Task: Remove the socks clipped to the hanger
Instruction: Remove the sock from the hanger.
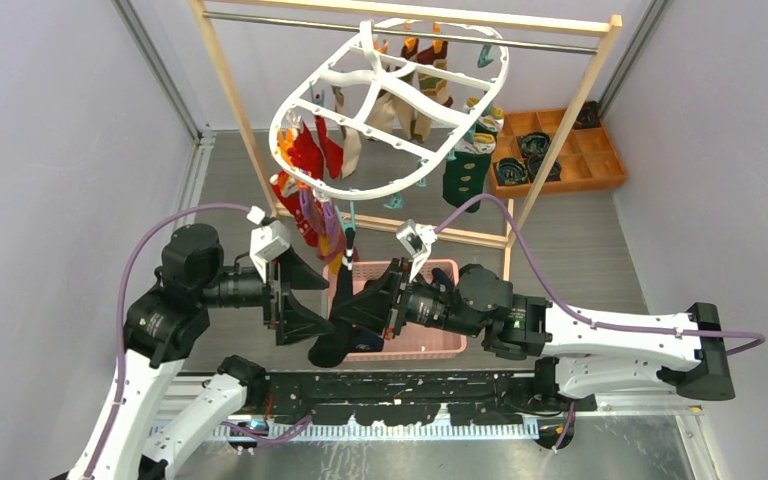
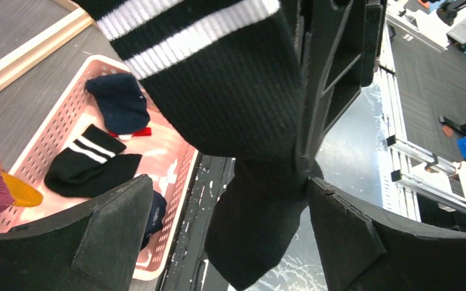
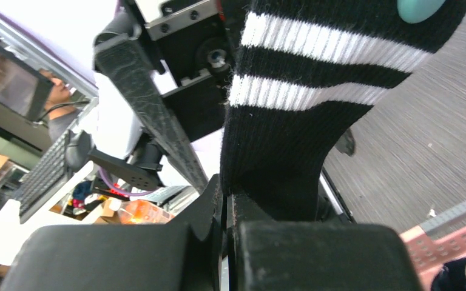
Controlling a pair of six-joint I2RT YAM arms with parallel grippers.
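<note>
In the top view the white hanger (image 1: 335,72) hung from the rail of a wooden rack (image 1: 223,85) toward 12 o'clock, tilted, with the socks (image 1: 305,150) in red, beige and dark green clipped round its rim. From its near edge a black striped sock (image 1: 332,345) hung straight down on a teal clip (image 3: 422,9), between the two arms. The right tool (image 3: 227,206) reached in from 3 o'clock with its jaws pressed together, pinching the black knit just below the two white bands. The left tool (image 2: 230,227) stood at 9 o'clock of the sock, spread wide, one finger (image 2: 115,224) on each side of the sock's foot and neither plainly touching it. At 6 o'clock beneath the sock a pink basket (image 2: 185,182) sat on the surface, holding another striped black sock (image 2: 91,167) and a navy one (image 2: 121,100).
</note>
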